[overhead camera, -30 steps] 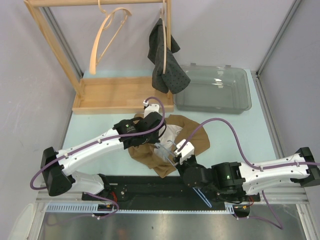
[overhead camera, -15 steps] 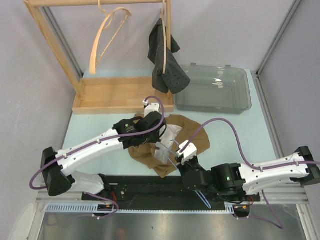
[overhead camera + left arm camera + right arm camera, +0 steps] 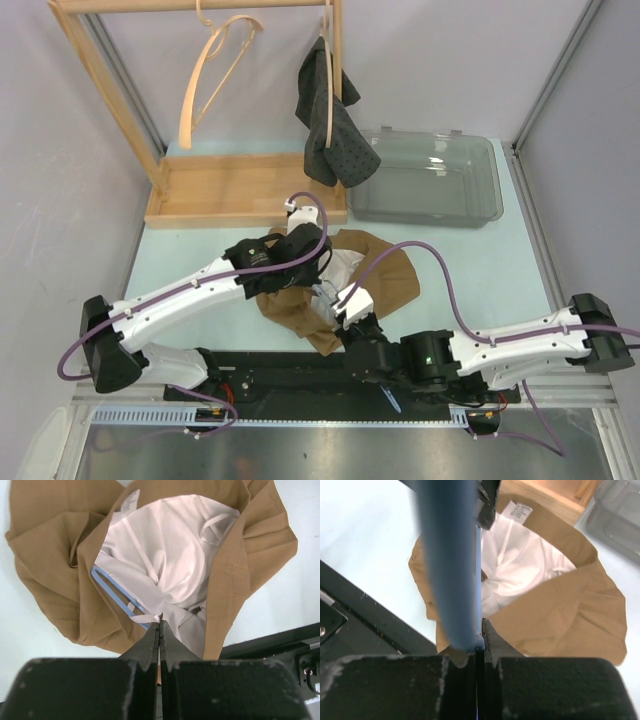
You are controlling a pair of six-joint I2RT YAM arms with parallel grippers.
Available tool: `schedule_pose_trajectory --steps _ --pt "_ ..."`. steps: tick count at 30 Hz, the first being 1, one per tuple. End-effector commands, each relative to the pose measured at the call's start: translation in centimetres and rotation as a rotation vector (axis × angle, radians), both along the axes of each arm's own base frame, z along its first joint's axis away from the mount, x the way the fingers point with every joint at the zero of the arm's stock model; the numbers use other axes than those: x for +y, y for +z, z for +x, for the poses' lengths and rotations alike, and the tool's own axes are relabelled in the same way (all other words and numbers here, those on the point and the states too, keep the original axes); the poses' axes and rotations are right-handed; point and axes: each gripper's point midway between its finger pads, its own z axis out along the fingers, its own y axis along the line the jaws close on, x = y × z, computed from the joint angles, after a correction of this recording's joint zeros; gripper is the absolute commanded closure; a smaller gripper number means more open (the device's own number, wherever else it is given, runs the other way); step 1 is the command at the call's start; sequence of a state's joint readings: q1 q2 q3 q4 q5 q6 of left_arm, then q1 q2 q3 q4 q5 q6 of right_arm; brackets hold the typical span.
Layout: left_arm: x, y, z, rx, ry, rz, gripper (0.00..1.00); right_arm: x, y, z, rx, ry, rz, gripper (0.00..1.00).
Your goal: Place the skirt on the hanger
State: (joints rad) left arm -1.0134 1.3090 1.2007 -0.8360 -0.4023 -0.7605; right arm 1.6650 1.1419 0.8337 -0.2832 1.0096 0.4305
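Brown cloth with a white lining, the skirt [image 3: 390, 282] lies bunched at the centre of the top view on the pale worktop [image 3: 480, 270]. The left hand [image 3: 159, 626] has its fingers pressed together, pinching a thin strip of the skirt's white lining at the lower middle of its wrist view. The right hand [image 3: 479, 642] is clamped narrowly on a blue hanger [image 3: 451, 565], whose bar runs up the frame above the skirt. In the left wrist view, part of that hanger shows inside the skirt's opening, left of centre.

skirt [image 3: 388, 282] before rack [image 3: 230, 192], bin [image 3: 432, 186] right of rack
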Motion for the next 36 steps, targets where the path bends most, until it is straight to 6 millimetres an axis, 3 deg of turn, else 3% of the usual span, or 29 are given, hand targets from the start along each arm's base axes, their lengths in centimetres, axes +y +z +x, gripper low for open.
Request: schedule_pose_trajectory --steps 1,5,6,7,8,12,17,25,29,36 --pt "-0.2 1.7 -0.9 -0.003 -0.004 -0.065 1.0 1.5 2.6 2.0 -0.081 -0.085 0.118 1.0" --pt "0.0 1.8 -1.3 0.001 -0.006 -0.075 1.0 1.8 3.2 2.7 -0.109 -0.099 0.134 1.0" --pt "0.0 2.0 -1.3 -0.001 -0.007 -0.081 0.95 1.9 3.5 2.8 -0.111 -0.1 0.149 1.0" --pt "0.1 2.3 -1.3 -0.01 -0.005 -0.088 0.87 1.7 3.2 3.0 -0.118 -0.102 0.14 1.0" --pt "0.3 2.5 -1.3 -0.014 0.0 -0.091 0.67 1.6 3.3 3.0 -0.121 -0.106 0.147 1.0" --pt "1.1 4.6 -0.9 -0.063 0.033 -0.114 0.43 1.7 3.8 3.2 -0.137 -0.111 0.201 1.0" --pt "3.5 6.2 -0.3 -0.116 0.098 -0.083 0.36 2.0 4.5 3.4 -0.168 -0.098 0.207 1.0" --pt "7.5 9.1 -0.6 -0.212 0.153 -0.116 0.28 3.9 5.4 3.2 -0.114 0.118 0.244 1.0" --pt "7.9 10.1 -1.2 -0.272 0.054 -0.127 0.21 3.9 6.0 4.0 -0.084 0.199 0.249 1.0" --pt "6.0 10.8 -3.0 -0.323 -0.23 -0.162 0.19 4.5 7.6 4.2 -0.041 0.37 0.248 1.0"
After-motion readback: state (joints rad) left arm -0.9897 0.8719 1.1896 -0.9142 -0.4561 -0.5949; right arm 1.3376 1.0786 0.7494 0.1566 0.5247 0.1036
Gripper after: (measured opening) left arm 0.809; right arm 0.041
